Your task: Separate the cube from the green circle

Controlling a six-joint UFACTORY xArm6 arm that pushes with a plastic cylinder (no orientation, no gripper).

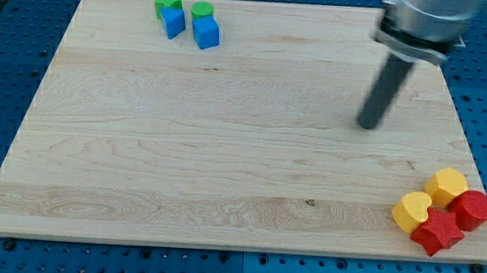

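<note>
My tip (pixel 368 125) moves bare, low at the wooden board (pixel 227 135), upper right, grasping nothing, well apart from the blue cube (pixel 206 33) touching the green circle (pixel 202 11) at upper left.

Surface finish check: wood board, painted blocks, dark rod.

I see a pale wooden board (pixel 225 152) with visible grain, smooth and matt. The blue cube (pixel 206 33), green circle (pixel 202 11), green star (pixel 166 0), second blue block (pixel 173 22), two yellow blocks (pixel 411 211) (pixel 446 185), red star (pixel 437 233) and red round block (pixel 474 210) look evenly coated with a soft sheen. My tip (pixel 368 125) ends a matt dark rod. The blue perforated table (pixel 22 21) looks like painted metal.
</note>
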